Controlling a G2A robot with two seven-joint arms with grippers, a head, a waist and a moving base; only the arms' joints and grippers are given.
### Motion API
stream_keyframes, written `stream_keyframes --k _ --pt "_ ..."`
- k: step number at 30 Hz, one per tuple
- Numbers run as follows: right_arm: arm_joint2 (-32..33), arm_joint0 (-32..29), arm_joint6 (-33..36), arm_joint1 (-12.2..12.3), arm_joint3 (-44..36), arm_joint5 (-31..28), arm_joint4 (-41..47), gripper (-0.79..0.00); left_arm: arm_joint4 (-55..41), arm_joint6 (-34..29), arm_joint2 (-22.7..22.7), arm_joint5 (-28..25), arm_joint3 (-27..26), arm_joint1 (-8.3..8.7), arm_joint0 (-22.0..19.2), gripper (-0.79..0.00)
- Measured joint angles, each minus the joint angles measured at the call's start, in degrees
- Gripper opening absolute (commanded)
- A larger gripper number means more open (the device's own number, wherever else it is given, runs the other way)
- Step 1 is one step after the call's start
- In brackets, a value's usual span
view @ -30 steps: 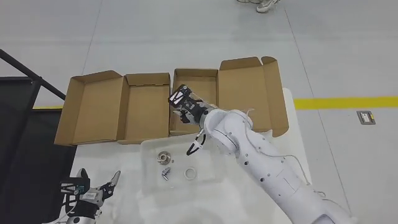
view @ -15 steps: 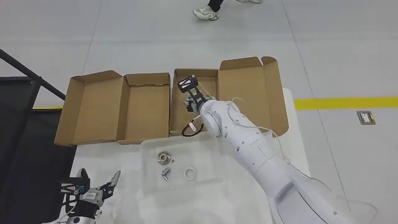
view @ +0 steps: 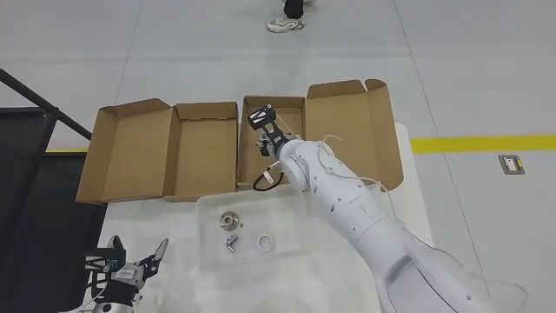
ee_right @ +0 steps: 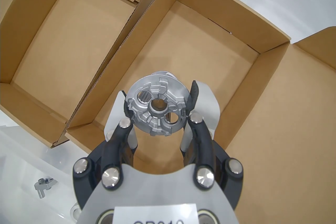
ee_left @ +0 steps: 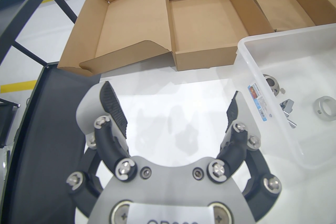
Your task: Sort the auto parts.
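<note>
boxes (view: 204, 152) 2 | bin (ee_left: 286, 32) parts (ee_left: 325, 107) 3, maybe | right hand (ee_right: 159, 97) grips hub (ee_right: 157, 110) | left hand (ee_left: 169, 95) apart

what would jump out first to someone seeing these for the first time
The round grey metal hub clamped in the right tool, held above the right-hand cardboard box, draws the eye first. Next come the left tool, open over the white table, and the clear bin beside it with a few small metal parts.
</note>
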Motion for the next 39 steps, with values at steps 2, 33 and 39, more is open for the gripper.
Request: stream_keyframes --k 2,33,39 --pt "0.0 0.0 0.0 0.0 0.0 0.0 0.0 -0.785 0.0 0.0 0.0 0.0 0.0 0.0 0.0 0.0" --pt "2.47 -1.66 5.24 -2.44 8.67 2.87 1.17 0.0 0.0 0.0 0.0 0.0 0.0 0.0 0.0 0.0" --pt "2.76 -1.07 4.29 -2.84 9.46 2.58 0.66 0.0 0.0 0.0 0.0 0.0 0.0 0.0 0.0 0.0"
